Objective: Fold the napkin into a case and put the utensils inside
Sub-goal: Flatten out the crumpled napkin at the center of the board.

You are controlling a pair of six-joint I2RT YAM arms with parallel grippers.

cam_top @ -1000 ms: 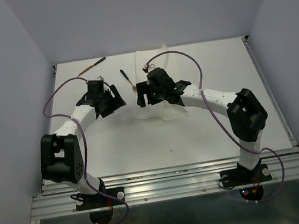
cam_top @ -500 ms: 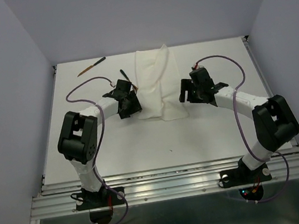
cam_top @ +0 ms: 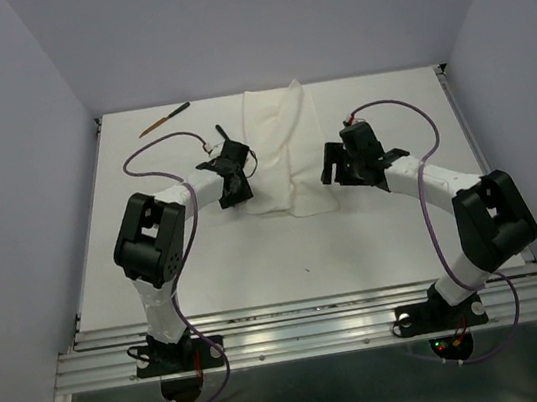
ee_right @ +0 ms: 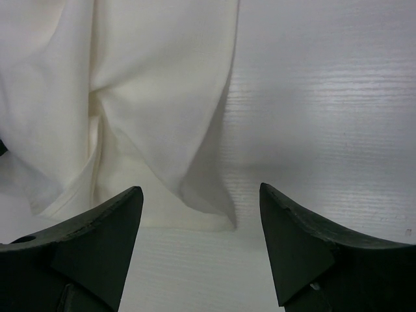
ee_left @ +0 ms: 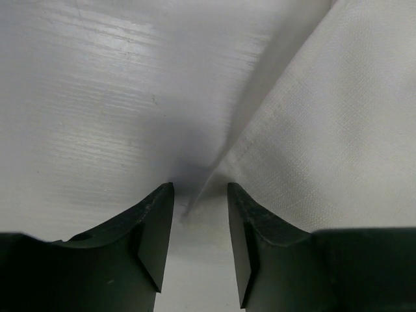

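The napkin (cam_top: 276,149) lies as a long white folded strip in the middle of the table (cam_top: 405,231), creased and rumpled at its near end. My left gripper (cam_top: 233,191) is low at its left edge. In the left wrist view the left gripper (ee_left: 199,185) is open with a narrow gap, and the napkin (ee_left: 312,130) edge runs to its tips. My right gripper (cam_top: 338,172) sits right of the cloth. In the right wrist view the right gripper (ee_right: 200,187) is wide open, facing the napkin (ee_right: 149,84) near corner. One utensil (cam_top: 164,121) lies far left; another's dark end (cam_top: 221,132) shows beside the left wrist.
Purple cables (cam_top: 146,159) loop over both arms. White walls close the table at the back and sides. A metal rail (cam_top: 307,322) runs along the near edge by the arm bases.
The left arm has swung right to the napkin's left edge and its jaws have narrowed. The right arm has drawn back from over the napkin to its right side, then held still.
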